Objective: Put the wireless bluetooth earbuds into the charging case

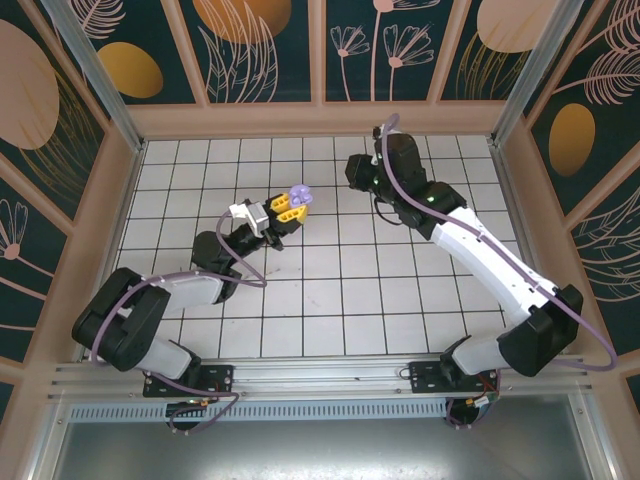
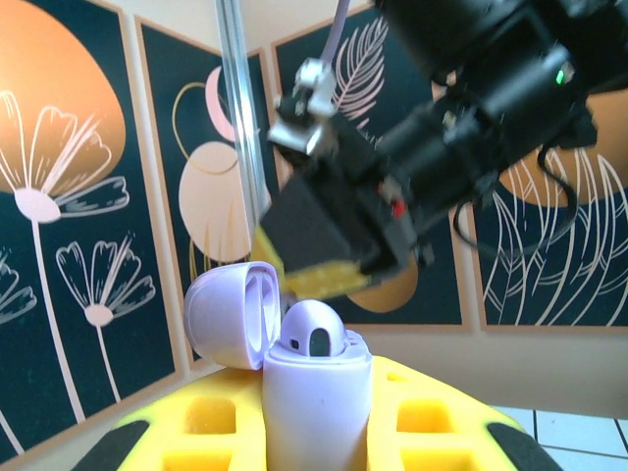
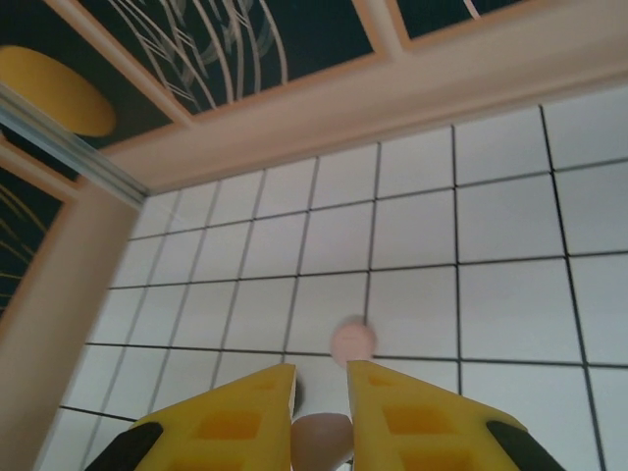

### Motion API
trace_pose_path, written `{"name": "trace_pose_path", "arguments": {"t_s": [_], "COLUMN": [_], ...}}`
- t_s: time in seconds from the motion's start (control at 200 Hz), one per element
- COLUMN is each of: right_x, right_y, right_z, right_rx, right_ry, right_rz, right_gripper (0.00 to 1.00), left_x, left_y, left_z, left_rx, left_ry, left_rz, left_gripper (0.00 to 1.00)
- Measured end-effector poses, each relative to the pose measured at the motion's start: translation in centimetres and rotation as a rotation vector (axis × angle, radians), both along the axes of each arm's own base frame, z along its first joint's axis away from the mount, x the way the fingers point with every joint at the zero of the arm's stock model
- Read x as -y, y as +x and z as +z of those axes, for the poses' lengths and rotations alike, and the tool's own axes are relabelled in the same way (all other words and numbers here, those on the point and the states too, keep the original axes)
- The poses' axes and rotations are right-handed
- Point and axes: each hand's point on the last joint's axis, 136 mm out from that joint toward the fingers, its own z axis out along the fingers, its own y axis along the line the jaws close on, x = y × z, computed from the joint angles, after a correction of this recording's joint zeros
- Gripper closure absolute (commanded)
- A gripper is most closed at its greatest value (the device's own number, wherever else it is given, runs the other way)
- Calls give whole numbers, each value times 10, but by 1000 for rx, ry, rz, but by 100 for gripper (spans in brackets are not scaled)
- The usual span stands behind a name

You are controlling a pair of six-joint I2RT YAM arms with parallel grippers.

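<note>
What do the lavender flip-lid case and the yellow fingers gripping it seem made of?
The lavender flip-lid case looks like smooth satin moulded plastic: soft highlights, rounded edges. The yellow fingers of the left gripper look like matte plastic, possibly printed: flat colour, recessed square pockets.

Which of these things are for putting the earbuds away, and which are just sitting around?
For the job: open lavender plastic charging case with a lavender earbud seated inside, pinched by the left gripper; small pink rounded piece between the fingers of the right gripper.
Just around: blurry pink round thing on the white gridded table, too blurred to name; flower-patterned wall panels.
</note>
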Motion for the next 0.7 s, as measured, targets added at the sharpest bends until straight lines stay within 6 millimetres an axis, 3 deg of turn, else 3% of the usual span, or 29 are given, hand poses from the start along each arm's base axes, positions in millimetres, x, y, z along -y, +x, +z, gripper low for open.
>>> {"name": "trace_pose_path", "arguments": {"t_s": [0.175, 0.45, 0.696], "right_x": [-10, -31, -38], "right_y": [-6, -22, -36], "right_z": [26, 45, 69], "right_rx": [63, 116, 182], "right_ry": [41, 85, 143], "right_rz": [46, 129, 166], "right_gripper": [80, 80, 80], "left_x": [8, 19, 23], "left_y": [13, 29, 34], "left_z": [-6, -3, 0], "left_rx": [-15, -20, -25], "left_ry": [9, -2, -21], "left_rz": [-3, -20, -34], "left_gripper": [100, 100, 100]}}
